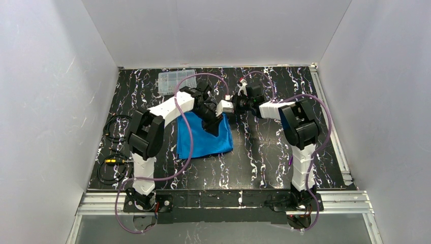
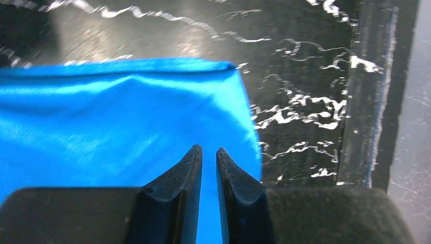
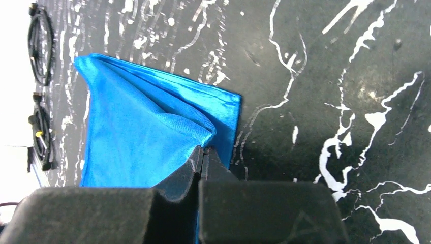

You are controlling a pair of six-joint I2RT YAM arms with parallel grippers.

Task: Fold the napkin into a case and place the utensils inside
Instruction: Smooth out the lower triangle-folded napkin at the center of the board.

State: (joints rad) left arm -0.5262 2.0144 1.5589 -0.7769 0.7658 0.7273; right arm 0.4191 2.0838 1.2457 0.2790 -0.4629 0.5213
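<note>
Napkin is lying folded, glossy blue — right gripper is pinching its corner, left gripper hovering slightly parted.

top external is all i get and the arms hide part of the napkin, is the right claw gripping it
Observer: Yes. In the right wrist view the right claw is shut on a bunched fold of the napkin.
Operator: and the left claw
Observer: The left wrist view shows the left claw over the cloth, its jaws a narrow gap apart, with blue showing through the gap.
Operator: any utensils near the claws
Observer: None show in either wrist view, only the cloth, the marbled table, coiled black cables and a yellow-handled tool.
</note>
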